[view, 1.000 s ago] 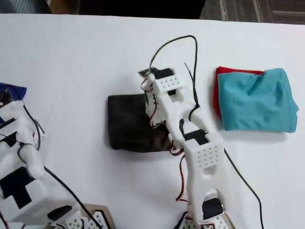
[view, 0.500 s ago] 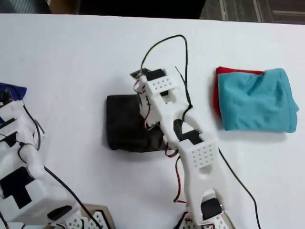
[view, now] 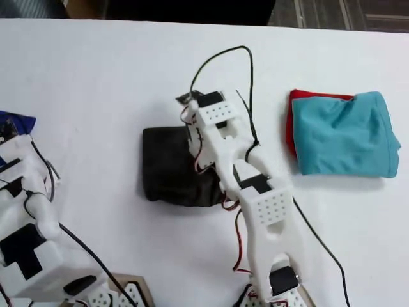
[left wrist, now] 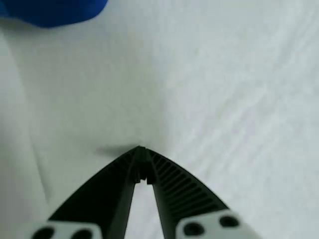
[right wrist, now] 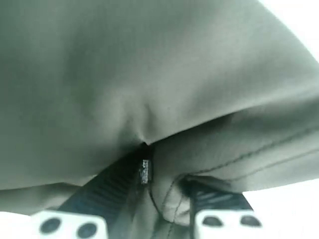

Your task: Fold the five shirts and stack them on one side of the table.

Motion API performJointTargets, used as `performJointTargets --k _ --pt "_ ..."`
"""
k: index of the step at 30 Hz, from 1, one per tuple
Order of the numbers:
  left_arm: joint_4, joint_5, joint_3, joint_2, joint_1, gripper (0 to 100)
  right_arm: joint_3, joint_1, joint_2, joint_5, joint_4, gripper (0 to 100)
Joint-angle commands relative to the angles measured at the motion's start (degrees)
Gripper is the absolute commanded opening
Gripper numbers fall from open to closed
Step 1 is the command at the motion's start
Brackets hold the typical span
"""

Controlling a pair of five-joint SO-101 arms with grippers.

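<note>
A black shirt (view: 166,171) lies folded in the middle of the white table (view: 96,70). My right arm (view: 220,131) stands over its right part. In the right wrist view my right gripper (right wrist: 145,155) is shut on a bunched fold of the black shirt (right wrist: 149,74), with a hemmed edge caught between the fingers. A teal shirt (view: 345,134) lies folded on a red shirt (view: 293,118) at the table's right side. My left arm (view: 25,243) rests at the near left corner, and its gripper (left wrist: 141,163) is shut with nothing in it, just above the bare table.
A blue shirt (view: 14,120) peeks in at the table's left edge, also seen as a blue shirt (left wrist: 50,10) beyond my left gripper. Black cables (view: 223,61) loop above the right arm. The far strip of the table is bare white surface.
My right arm has shifted a little to the left, drawing the black shirt's right edge with it, so the shirt looks narrower. The left arm has not moved.
</note>
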Motion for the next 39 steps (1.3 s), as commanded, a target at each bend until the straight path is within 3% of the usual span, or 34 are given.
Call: performJointTargets --k 1,8,11,28,39 --pt "-0.79 0.62 -0.48 -2.11 -0.09 3 -1.58 -0.48 2.68 0.26 3.03 1.9" --pt "-0.79 0.62 -0.48 -2.11 -0.09 3 -8.62 4.18 -0.66 0.53 3.21 2.2" --pt "-0.79 0.62 -0.48 -2.11 -0.09 3 -11.78 6.64 -5.32 4.31 3.74 2.2" --pt "-0.79 0.62 -0.48 -2.11 0.0 3 -11.25 16.57 -30.55 13.01 5.85 2.1" --pt "-0.79 0.62 -0.48 -2.11 0.0 3 -11.25 30.2 -38.64 24.26 5.93 2.1"
